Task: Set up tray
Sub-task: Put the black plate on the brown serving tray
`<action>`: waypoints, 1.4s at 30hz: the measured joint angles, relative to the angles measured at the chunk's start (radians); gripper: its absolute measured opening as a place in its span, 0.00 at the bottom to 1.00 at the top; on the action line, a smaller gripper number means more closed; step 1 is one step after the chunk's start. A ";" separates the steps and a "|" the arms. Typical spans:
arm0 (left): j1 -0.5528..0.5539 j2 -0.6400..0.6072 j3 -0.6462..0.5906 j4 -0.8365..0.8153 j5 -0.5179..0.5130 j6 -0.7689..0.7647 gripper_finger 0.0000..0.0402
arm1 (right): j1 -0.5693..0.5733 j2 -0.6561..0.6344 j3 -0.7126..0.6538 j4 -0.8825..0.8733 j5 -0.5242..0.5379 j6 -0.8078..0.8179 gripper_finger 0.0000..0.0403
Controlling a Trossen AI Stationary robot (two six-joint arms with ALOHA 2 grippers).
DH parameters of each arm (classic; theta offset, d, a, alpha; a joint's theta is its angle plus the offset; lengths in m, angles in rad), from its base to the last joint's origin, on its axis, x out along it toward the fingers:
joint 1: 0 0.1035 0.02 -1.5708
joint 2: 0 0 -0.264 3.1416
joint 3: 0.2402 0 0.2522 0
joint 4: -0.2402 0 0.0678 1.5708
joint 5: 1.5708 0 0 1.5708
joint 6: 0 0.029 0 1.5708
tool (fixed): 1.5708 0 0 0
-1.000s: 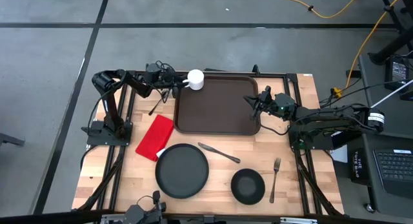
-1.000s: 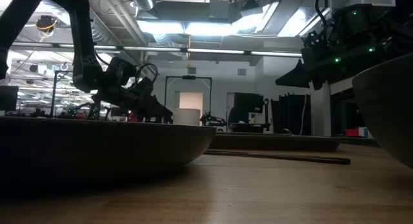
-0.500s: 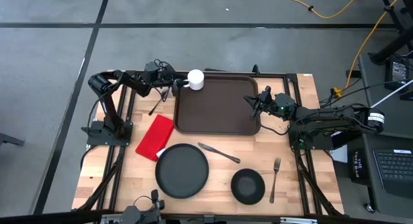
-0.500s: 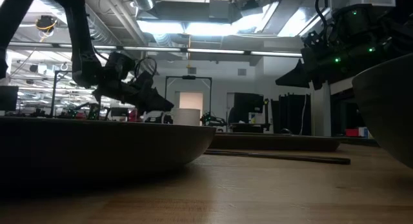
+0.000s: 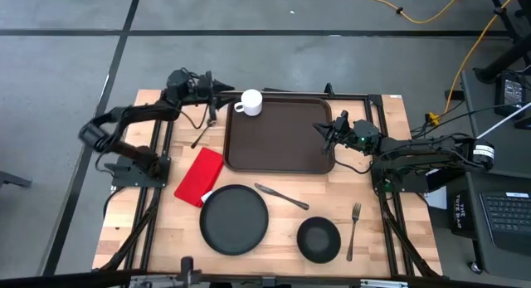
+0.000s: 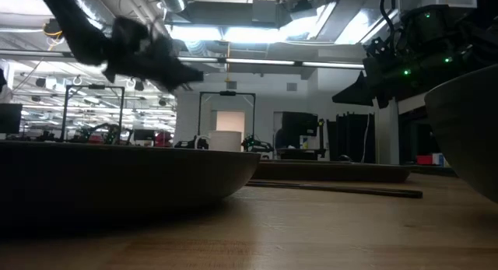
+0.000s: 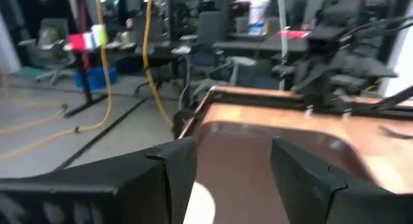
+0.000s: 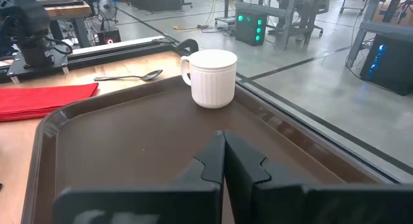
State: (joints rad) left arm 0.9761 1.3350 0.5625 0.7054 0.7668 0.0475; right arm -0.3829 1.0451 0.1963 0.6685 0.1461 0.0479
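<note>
Since the earlier frames, we find the left gripper [image 5: 217, 87] lifted and drawn back from the white mug [image 5: 250, 102], its fingers [image 7: 303, 179] partly open with nothing between them. The mug stands upright in a far corner of the tray [image 5: 282, 134], free of any grip; we judge it delivered. The tray lies at the far middle of the table [image 5: 390, 238]. We note the right gripper [image 5: 326, 132] resting over the tray's opposite end, jaws pressed together and empty. Off the tray we record the spoon [image 5: 200, 136], red napkin [image 5: 200, 177], black plate [image 5: 234, 220], knife [image 5: 280, 195], bowl [image 5: 319, 240] and fork [image 5: 353, 230]. We judge most of the setting outstanding.
</note>
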 joint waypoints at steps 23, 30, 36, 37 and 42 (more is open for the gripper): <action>-0.570 -0.347 0.000 -0.533 -0.589 0.187 0.01 | 0.004 0.000 0.000 0.013 -0.004 0.001 0.03; -0.822 -0.314 0.000 -0.520 -0.817 0.147 0.01 | 0.068 0.000 0.000 -0.039 -0.010 -0.025 0.03; -0.977 -0.314 0.000 -0.505 -0.959 0.094 0.00 | 0.132 0.000 0.064 -0.147 -0.009 0.015 0.01; -1.000 -0.314 0.000 -0.506 -0.972 0.094 0.00 | 0.146 0.000 0.090 -0.195 -0.009 0.025 0.01; -1.098 -0.314 0.000 -0.507 -1.035 0.065 0.01 | 0.226 0.000 0.246 -0.462 -0.009 0.075 0.01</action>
State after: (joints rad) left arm -0.1216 1.0210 0.5621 0.1982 -0.2682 0.1126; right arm -0.1573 1.0451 0.4421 0.2062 0.1371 0.1231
